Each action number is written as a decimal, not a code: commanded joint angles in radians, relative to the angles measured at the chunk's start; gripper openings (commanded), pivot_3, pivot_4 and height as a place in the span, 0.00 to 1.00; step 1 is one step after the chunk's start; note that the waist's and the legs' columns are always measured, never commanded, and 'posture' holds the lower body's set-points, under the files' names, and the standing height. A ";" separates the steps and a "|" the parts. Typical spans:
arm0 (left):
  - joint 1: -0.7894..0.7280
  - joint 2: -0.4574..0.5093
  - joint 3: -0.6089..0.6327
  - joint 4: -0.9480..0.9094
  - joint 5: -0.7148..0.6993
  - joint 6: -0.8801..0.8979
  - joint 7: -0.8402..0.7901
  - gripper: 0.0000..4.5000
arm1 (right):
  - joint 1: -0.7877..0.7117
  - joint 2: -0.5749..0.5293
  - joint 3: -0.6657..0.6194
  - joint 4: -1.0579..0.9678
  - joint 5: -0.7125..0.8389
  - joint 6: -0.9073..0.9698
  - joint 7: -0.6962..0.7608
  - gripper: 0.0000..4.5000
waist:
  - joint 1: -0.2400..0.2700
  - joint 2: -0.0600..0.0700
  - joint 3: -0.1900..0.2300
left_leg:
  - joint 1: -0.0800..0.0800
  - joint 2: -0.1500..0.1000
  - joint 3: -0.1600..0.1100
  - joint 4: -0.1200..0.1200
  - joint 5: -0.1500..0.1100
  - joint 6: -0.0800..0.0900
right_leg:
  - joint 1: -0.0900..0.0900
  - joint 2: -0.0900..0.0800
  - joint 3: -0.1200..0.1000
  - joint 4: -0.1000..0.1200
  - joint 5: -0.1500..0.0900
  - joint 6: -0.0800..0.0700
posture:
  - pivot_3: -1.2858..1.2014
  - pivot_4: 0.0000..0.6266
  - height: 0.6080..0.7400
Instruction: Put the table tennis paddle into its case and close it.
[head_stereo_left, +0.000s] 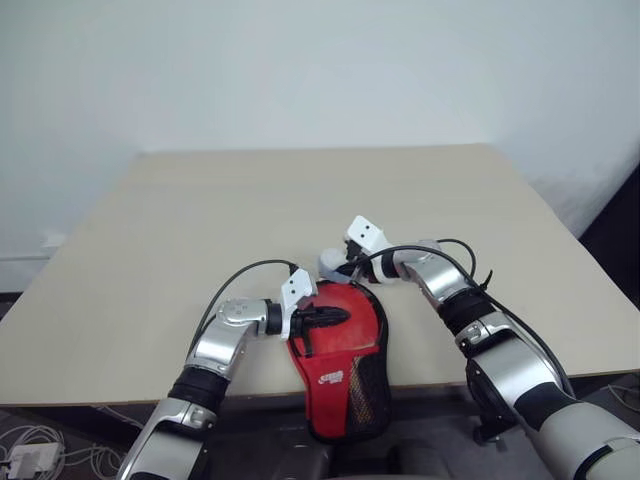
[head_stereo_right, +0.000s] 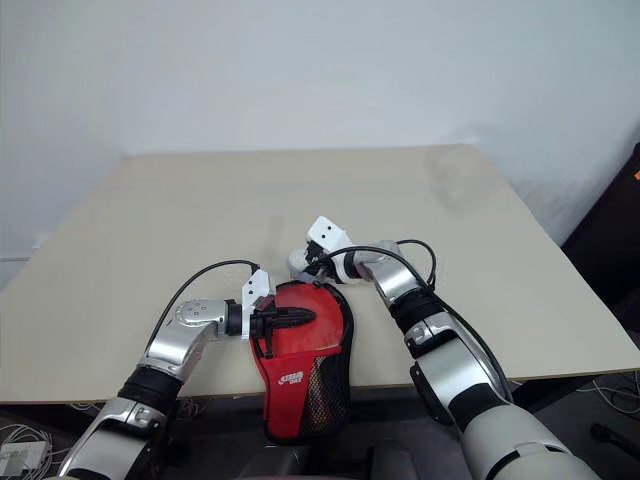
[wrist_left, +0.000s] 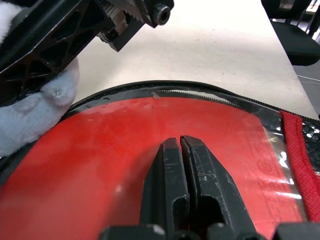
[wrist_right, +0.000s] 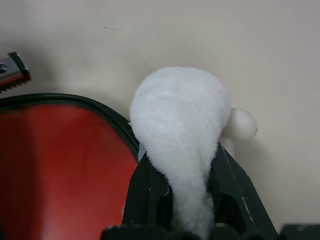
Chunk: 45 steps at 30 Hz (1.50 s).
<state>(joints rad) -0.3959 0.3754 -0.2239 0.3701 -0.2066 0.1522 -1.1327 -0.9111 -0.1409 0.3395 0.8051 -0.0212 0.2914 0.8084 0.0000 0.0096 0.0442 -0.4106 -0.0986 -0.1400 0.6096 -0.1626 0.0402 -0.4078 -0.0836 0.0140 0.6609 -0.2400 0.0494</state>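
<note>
So the red paddle-shaped fabric case (head_stereo_left: 338, 372) with black mesh and edging is hanging over the near edge of the beige desk (head_stereo_left: 200, 220). Left gripper (wrist_left: 181, 145) is pressed together, resting on the case's red face. Right gripper (wrist_right: 175, 165) is pinching a fluffy white plush thing (wrist_right: 182, 115) just beside the case's rim.

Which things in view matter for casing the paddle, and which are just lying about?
Job: case; left gripper, shut, over it; right gripper clamping white fluff by its rim. Paddle itself: cannot tell.
Lying about: table, floor cables, chair.
</note>
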 joint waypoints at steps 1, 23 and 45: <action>-0.001 -0.004 -0.014 0.036 0.025 0.002 0.005 0.00 | -0.045 -0.009 -0.025 0.016 -0.017 -0.030 -0.006 0.07 | 0.000 0.001 0.000 | 0.000 0.000 0.000 0.000 0.000 0.000 | 0.000 0.000 0.000 0.000 0.000 0.000 | 0.52 0.00 0.75; -0.004 -0.022 -0.035 0.122 0.049 -0.040 -0.008 0.00 | -0.048 -0.117 -0.053 -0.009 -0.032 -0.062 0.034 0.07 | 0.003 0.008 -0.005 | 0.001 -0.005 -0.005 0.000 0.000 0.000 | 0.001 -0.001 0.000 0.000 0.000 -0.001 | 0.52 0.00 0.75; 0.013 -0.024 -0.067 0.153 0.101 -0.109 -0.014 0.00 | 0.142 -0.348 -0.092 -0.306 -0.010 0.018 0.131 0.07 | 0.007 0.011 -0.007 | 0.000 -0.009 -0.008 0.001 0.000 0.000 | 0.003 -0.004 0.001 0.000 -0.002 -0.002 | 0.52 0.00 0.75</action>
<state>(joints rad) -0.4153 0.3492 -0.2515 0.4584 -0.1563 0.0237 -1.1512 -0.7604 -0.4538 0.2939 0.5503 -0.0359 0.2930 0.9479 0.0067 0.0211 0.0369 -0.4102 -0.1073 -0.1477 0.6109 -0.1621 0.0405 -0.4046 -0.0873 0.0151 0.6605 -0.2418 0.0471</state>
